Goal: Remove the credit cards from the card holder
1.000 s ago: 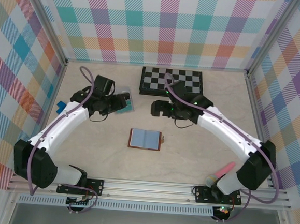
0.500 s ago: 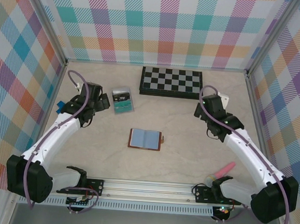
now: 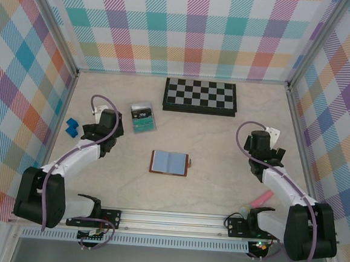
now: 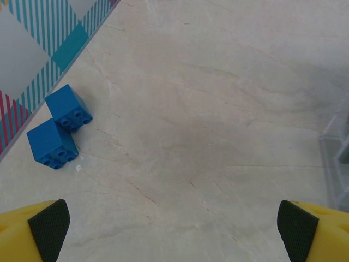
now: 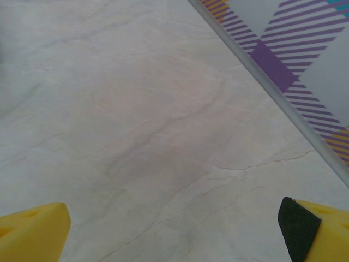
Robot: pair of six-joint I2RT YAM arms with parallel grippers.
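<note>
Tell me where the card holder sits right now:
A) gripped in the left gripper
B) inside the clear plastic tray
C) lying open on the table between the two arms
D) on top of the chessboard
C: the top view shows the card holder spread open, lining up, on the bare table, nearer the arm bases than the chessboard and apart from it.

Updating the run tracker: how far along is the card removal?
Done, it seems: the card holder lies open, lining bare, and teal and dark credit cards sit in the clear tray, apart from it. In hand: nothing; left end effector and right end effector hover open over the table. Left: probably nothing, though a card tucked in a pocket can't be ruled out.
</note>
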